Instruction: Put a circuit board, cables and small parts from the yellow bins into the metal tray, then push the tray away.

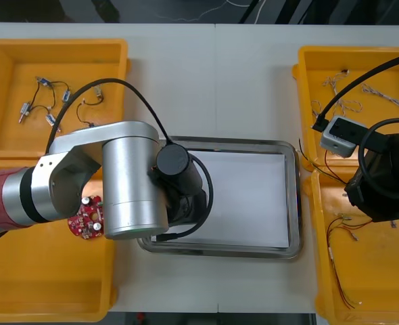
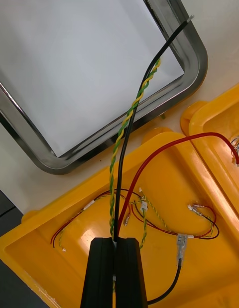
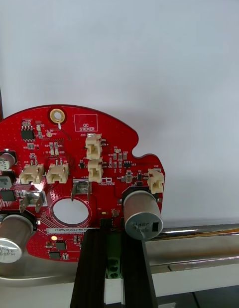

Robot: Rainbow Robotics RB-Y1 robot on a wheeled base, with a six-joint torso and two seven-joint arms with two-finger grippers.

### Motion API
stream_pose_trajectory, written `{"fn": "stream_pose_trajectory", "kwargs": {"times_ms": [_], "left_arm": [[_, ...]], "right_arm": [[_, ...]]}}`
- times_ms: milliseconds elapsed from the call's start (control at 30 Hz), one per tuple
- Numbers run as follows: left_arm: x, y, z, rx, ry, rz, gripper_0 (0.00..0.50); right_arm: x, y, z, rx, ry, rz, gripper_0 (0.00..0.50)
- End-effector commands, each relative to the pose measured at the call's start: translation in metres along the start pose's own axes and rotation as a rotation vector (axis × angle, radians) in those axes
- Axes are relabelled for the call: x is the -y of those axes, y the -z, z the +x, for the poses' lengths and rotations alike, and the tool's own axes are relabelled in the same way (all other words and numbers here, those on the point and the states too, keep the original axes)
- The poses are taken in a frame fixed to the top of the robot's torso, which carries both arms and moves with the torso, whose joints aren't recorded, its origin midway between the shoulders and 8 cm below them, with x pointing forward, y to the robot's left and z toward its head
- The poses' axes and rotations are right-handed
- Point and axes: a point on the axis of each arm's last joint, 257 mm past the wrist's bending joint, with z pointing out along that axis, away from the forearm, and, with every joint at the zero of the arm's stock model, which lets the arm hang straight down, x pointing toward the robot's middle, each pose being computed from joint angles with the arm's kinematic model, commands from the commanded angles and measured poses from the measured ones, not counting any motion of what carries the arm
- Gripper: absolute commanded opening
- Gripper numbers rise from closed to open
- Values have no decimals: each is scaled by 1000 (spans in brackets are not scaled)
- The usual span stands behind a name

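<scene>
Front view: four bins, one tray.

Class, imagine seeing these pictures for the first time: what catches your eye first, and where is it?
The round red circuit board stands out, clamped in the left gripper over the white inside of the shiny metal tray. Next come the twisted yellow-and-green cable and the black cable, running from the shut right gripper, above a yellow bin, toward the tray's corner.
</scene>
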Motion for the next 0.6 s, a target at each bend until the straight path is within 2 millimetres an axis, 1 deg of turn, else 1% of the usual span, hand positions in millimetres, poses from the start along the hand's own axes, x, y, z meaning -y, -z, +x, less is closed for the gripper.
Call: {"fn": "stream_pose_trajectory", "kwargs": {"times_ms": [33, 267, 600], "left_arm": [[20, 1, 5, 15, -21, 30, 0], [18, -8, 10, 11, -8, 28, 0], [22, -24, 4, 31, 10, 44, 0]], "right_arm": [[3, 5, -5, 8, -34, 16, 0], [3, 6, -5, 7, -34, 16, 0], [3, 5, -4, 5, -35, 14, 0]]}}
